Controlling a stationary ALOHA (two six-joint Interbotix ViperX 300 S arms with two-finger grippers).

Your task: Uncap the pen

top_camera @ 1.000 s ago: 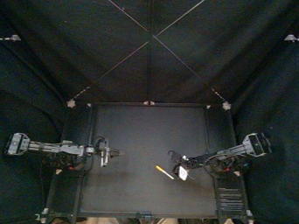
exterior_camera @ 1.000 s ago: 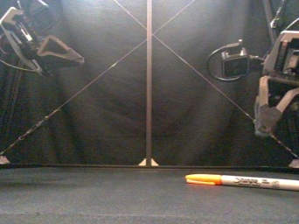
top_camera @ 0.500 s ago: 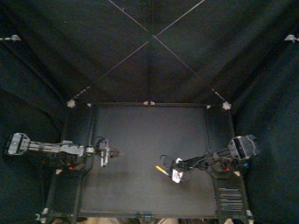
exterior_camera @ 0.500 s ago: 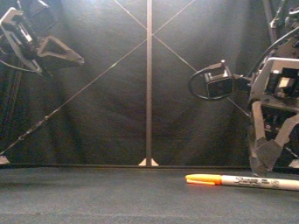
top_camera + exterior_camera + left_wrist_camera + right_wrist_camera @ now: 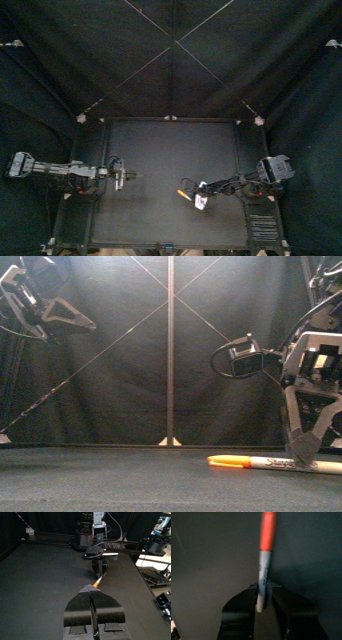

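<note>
Right claw [image 5: 306, 456] down on the pen [image 5: 267, 463], left claw [image 5: 92, 592] idle.

From where I stand, the pen lies flat on the black counter [image 5: 147, 150], over in its right, near part. Its orange cap [image 5: 230, 461] is on and points left and a little toward the far side, and the pale printed barrel runs off to the right. The right arm reaches in from the right and has its claw planted on that barrel, tips at the counter, well back from the cap. From the wrist the barrel [image 5: 264, 557] rises straight out of the claw's middle, but whether it is truly pinched or only straddled I cannot tell. The left arm hangs back at the left side of the counter, well apart from the pen, with its claw closed tight on nothing and pointing across toward the pen's orange end.
</note>
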